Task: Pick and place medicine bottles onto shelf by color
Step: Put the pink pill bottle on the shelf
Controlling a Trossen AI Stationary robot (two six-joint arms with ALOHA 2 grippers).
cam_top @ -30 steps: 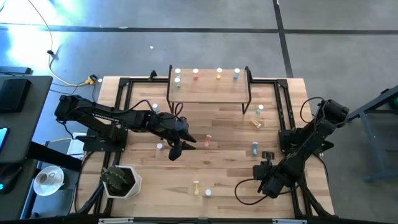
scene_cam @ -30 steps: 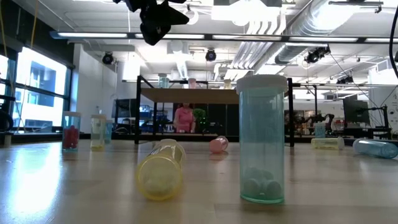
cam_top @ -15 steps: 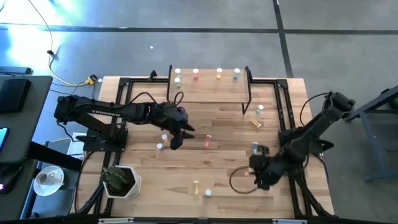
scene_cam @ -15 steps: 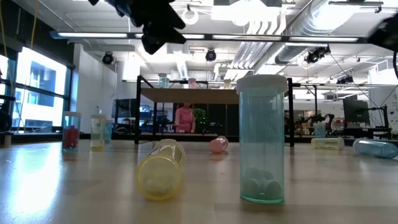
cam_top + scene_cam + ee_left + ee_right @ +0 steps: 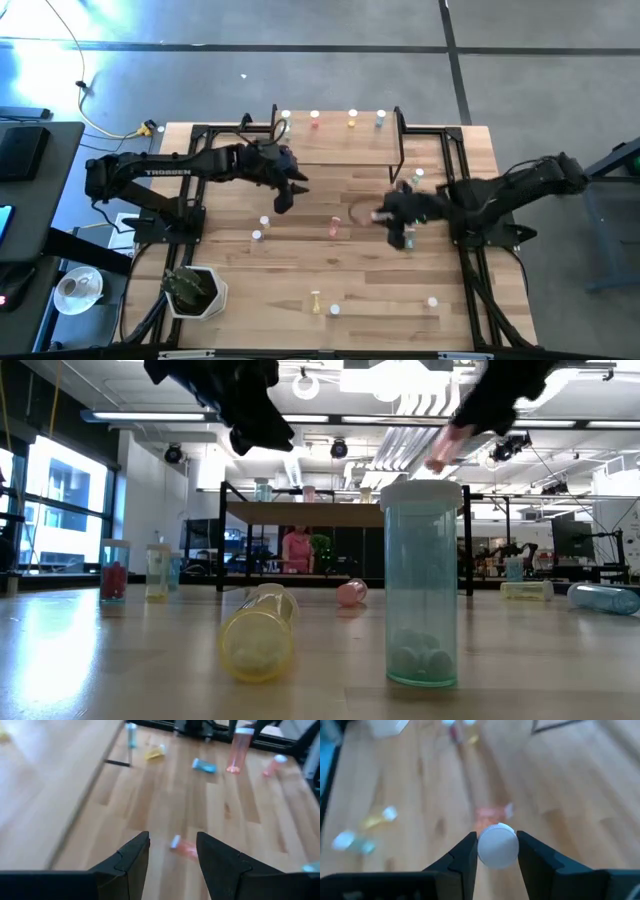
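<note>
Standing upright at the near edge of the light-wood bench (image 5: 370, 290), at about six o'clock with the shelf side taken as twelve, is a clear teal bottle with a white cap (image 5: 420, 585); just beside it, at its nine o'clock, a yellow bottle (image 5: 258, 635) lies on its side with its bottom end towards the low camera; well off at four o'clock a lone white-capped bottle (image 5: 432, 301) stands near the bench's right rail.

Towards the middle, a pink bottle (image 5: 334, 226) lies flat on the boards; at its nine o'clock two small white-capped bottles (image 5: 260, 229) stand close together.

At its three o'clock the right pincer (image 5: 392, 213) hangs above the bench, clamped on a pink-bodied bottle with a white cap (image 5: 497, 847), which is clear of the wood; a blue bottle (image 5: 408, 240) lies just below it on the bench.

At ten o'clock from the middle, the left pincer (image 5: 283, 198) hovers in front of the shelf's left end; its fingers (image 5: 132, 857) stand apart with nothing between them.

Farthest off, at twelve o'clock, the small light-wood shelf on thin black legs (image 5: 340, 145) carries a row of bottles along its back edge: a pale-capped one (image 5: 286, 115), red (image 5: 315, 118), yellow (image 5: 352, 120) and blue (image 5: 380, 118); another bottle (image 5: 285, 130) stands in front of the first.
</note>
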